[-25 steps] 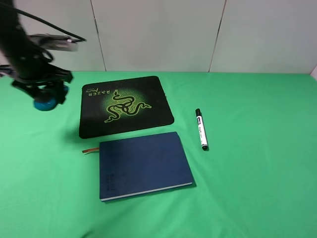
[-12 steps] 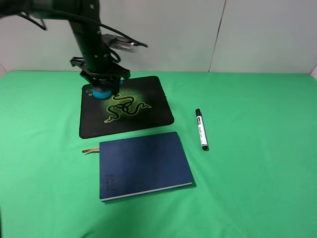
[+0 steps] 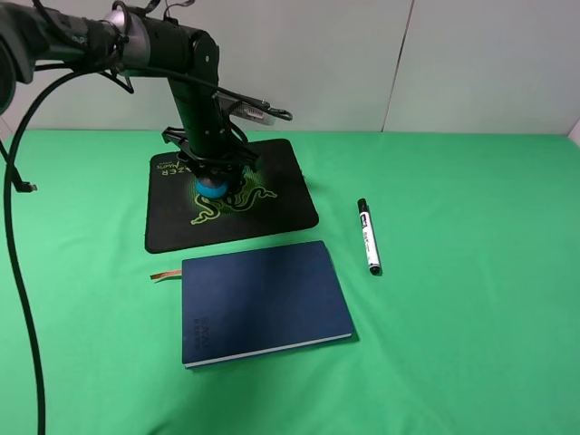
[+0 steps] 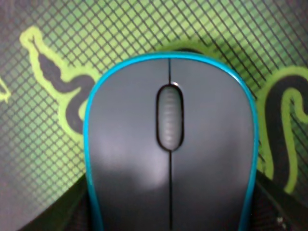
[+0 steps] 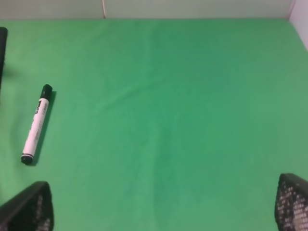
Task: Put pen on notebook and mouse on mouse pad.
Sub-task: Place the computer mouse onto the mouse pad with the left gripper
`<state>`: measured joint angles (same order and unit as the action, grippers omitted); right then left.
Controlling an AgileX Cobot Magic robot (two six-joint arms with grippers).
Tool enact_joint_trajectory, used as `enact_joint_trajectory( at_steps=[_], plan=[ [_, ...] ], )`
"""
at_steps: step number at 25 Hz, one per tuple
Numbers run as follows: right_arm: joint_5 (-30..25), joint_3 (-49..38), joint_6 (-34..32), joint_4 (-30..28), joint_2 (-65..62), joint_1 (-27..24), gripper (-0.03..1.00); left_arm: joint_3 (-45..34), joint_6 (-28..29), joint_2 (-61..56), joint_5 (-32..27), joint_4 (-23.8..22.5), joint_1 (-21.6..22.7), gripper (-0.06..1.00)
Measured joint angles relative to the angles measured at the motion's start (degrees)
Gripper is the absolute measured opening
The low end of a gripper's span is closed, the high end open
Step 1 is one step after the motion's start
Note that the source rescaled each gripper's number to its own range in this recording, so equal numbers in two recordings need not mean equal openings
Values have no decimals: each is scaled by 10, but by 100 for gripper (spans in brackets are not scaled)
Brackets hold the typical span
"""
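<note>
Over the mouse pad [image 3: 290,210], I just brought the mouse [image 4: 171,154], squeezed in my left gripper [image 3: 213,178], ready to drop; right gripper [image 5: 161,206] open.

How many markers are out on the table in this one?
1. The marker lies on the green cloth, right of the navy notebook and apart from it; another could hide behind the left arm.
</note>
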<state>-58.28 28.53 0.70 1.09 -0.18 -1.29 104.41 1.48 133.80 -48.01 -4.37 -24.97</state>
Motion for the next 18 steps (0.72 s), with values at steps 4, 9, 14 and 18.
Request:
enact_joint_trajectory(
  at_steps=[4, 9, 14, 18],
  plan=[
    [0, 0, 0, 0, 0, 0, 100, -2, 0, 6, 28, 1, 0, 2],
    [0, 0, 0, 0, 0, 0, 100, -2, 0, 6, 36, 1, 0, 2],
    [0, 0, 0, 0, 0, 0, 100, -2, -1, 7, 35, 1, 0, 8],
    [0, 0, 0, 0, 0, 0, 100, -2, -1, 7, 49, 1, 0, 80]
  ],
)
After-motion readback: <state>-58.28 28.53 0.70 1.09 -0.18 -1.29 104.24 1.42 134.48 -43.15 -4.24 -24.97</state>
